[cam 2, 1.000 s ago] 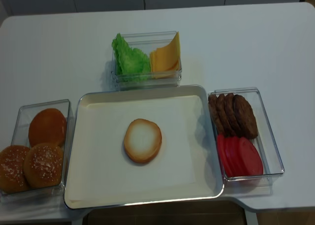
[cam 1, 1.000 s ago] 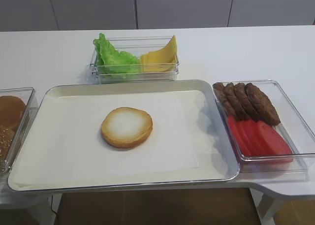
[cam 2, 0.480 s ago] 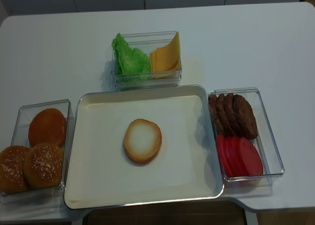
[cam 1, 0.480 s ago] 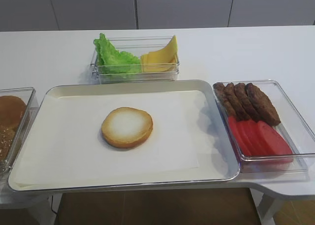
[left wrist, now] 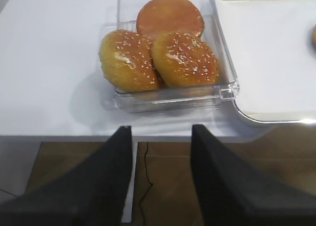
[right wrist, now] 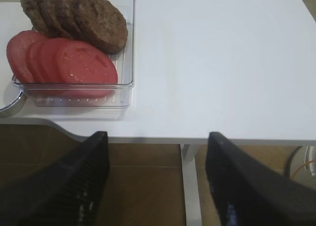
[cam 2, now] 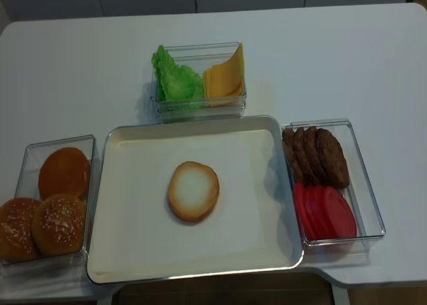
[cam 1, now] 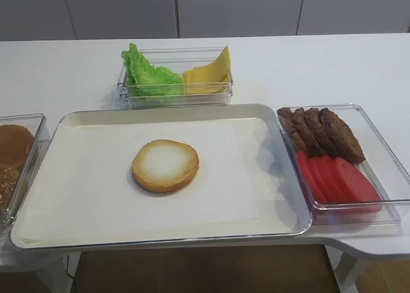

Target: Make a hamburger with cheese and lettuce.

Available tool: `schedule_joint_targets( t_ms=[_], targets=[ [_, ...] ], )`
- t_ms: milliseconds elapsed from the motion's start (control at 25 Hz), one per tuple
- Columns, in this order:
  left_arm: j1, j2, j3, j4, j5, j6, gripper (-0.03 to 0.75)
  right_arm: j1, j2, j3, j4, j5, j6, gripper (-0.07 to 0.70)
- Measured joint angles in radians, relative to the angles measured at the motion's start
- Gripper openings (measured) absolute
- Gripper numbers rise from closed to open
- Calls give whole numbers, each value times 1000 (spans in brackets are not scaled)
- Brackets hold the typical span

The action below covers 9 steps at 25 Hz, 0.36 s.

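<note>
Both sets of jaws stand parted and hold nothing: the right gripper hangs off the near table edge below the clear box of patties and tomato slices, and the left gripper hangs likewise just short of the box of sesame buns. Neither arm appears in the two overhead views.

Centre of the scene: the hamburger, so far only a bun half lying cut face up, sits on the paper-lined tray, at about the tray's middle. Behind the tray, a shallow clear box holds the lettuce on its left and the cheese stacked and tilted against its right wall.

Judged stage: early; the base is laid and no filling is on it. The likely next step is to fetch a filling. For a good result, an arm should come over the far box from above, pinch one leaf or one cheese slice only at a free upper edge, lift clear of the box wall before travelling, and release low over the bun so that the piece lands flat and centred. The cheese slices lie close together, so two could lift at once.
</note>
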Motion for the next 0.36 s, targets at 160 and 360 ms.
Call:
schedule_joint_targets(
  t_ms=[160,360],
  targets=[
    [-62,0,0,2,0,0,299,0,0,0,0,0,0,468],
    [-72,0,0,2,0,0,299,0,0,0,0,0,0,468]
  ],
)
